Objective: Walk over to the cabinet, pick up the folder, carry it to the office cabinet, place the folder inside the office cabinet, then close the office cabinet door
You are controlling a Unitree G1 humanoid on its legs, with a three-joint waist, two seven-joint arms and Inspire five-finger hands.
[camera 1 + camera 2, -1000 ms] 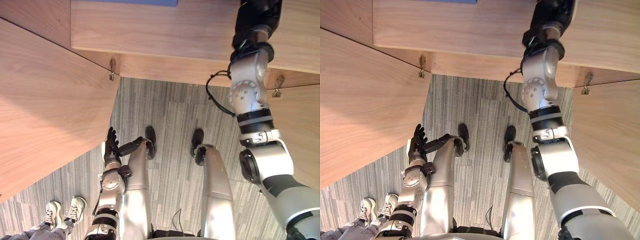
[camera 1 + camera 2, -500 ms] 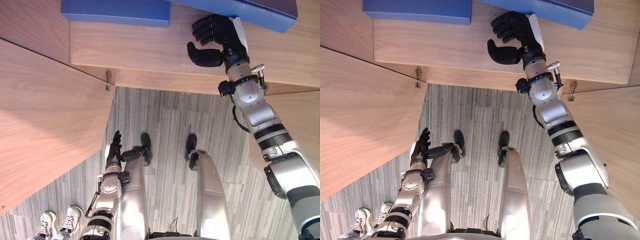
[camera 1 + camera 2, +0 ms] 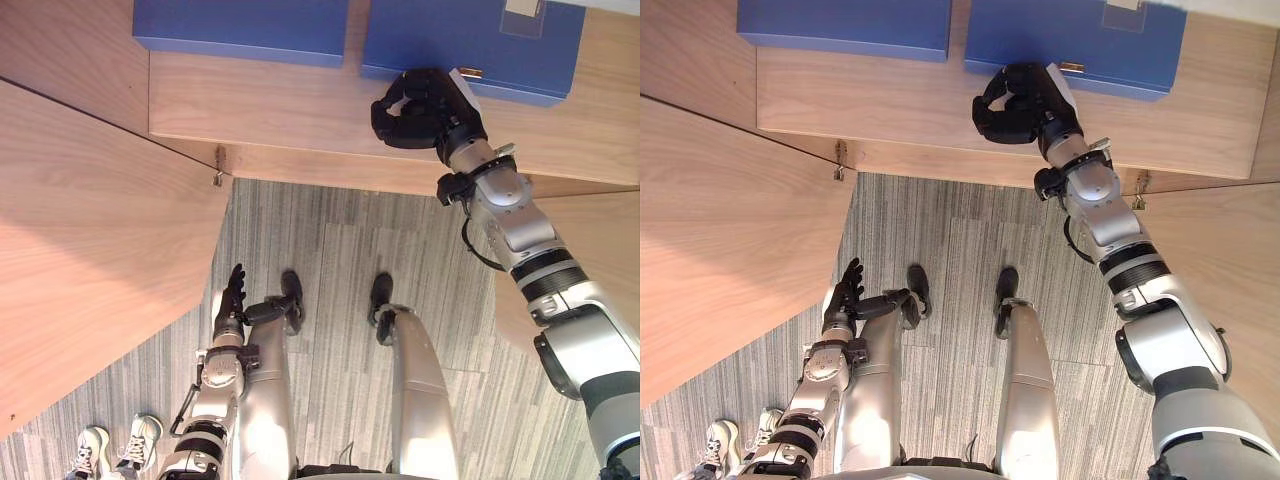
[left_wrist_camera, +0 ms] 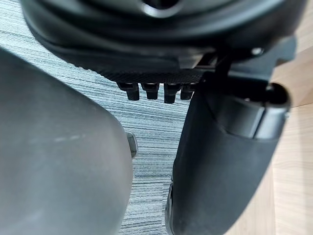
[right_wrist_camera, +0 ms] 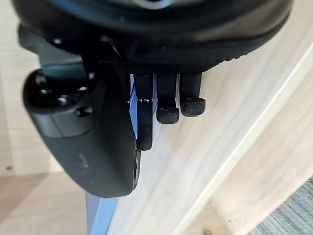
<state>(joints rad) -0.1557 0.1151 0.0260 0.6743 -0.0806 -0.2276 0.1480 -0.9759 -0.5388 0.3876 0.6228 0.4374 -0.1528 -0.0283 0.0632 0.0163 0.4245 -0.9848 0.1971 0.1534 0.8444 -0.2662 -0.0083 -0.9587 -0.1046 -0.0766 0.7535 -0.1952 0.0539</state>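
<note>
On the wooden cabinet shelf the blue folder lay on the right, beside a second folder, with the right hand curled onto its near edge and the left hand low, fingers straight, over grey carpet.

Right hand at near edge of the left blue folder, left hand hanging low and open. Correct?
Wrong folder: the right hand is at the near edge of the right blue folder, not the left blue folder, as the left eye view shows. The left hand does hang low and open.
</note>
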